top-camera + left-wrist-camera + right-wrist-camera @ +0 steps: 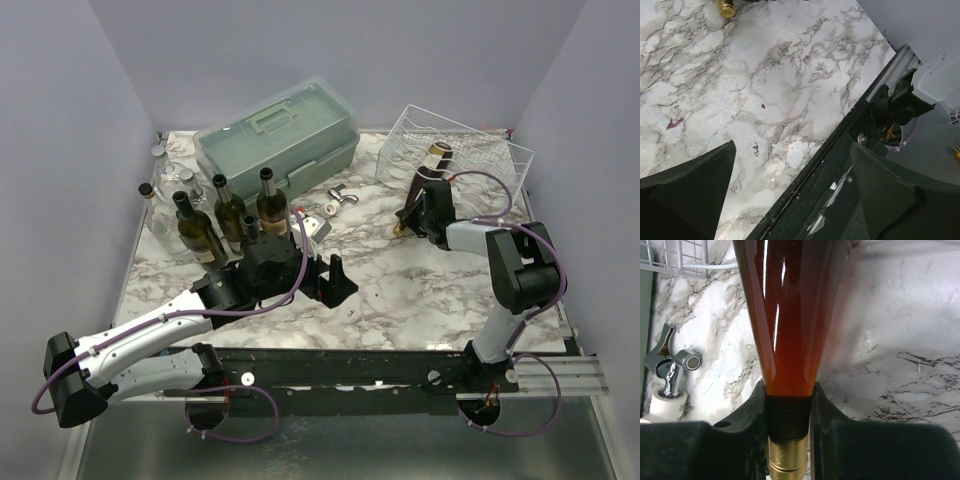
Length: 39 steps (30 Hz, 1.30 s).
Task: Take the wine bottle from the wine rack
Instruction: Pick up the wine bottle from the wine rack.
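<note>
Right wrist view looks up the amber glass wine bottle (790, 315), whose dark collar and gold foil cap sit clamped between the black fingers of the right gripper (788, 425). The grip sits at the slim neck, probably because that is the only part narrow enough for the jaws.

From the top external view, the wine bottle (424, 188) is tilted. Its capped end is low over the white marble-patterned table (400, 290), and its wide base points up toward the near edge of the white thin-wire wine rack (460, 150). I cannot tell whether the base touches the wire, but I judge the lift to be yet to begin. No other bottle shows in the rack's wavy cradles.

The left gripper (790, 190) is spread wide with nothing between its fingers, high over the table near the front rail and well apart from the work.

The pale green plastic toolbox (278, 135) has its lid shut, so its contents are hidden. A cluster of dark bottles (225, 215) stands upright beside it.
</note>
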Each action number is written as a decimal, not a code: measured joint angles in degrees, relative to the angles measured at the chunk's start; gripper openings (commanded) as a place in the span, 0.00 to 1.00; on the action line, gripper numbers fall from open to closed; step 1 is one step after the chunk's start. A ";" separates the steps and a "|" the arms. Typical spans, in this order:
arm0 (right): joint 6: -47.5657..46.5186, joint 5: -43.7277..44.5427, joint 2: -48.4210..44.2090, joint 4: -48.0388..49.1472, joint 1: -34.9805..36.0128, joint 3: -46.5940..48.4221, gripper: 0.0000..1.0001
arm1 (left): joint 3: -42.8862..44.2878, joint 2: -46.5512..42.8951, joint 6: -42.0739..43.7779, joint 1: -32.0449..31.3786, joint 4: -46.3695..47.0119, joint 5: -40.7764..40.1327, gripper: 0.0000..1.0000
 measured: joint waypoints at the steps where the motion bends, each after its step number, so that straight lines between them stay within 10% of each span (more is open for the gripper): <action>1: 0.33 -0.15 0.00 0.02 0.00 -0.02 0.05 | 0.00 -0.02 0.00 0.00 0.00 0.00 0.99; 39: 4.66 -13.81 -10.40 -11.50 0.94 -4.26 0.00 | -0.98 -2.27 -0.02 0.00 -0.04 -1.05 0.99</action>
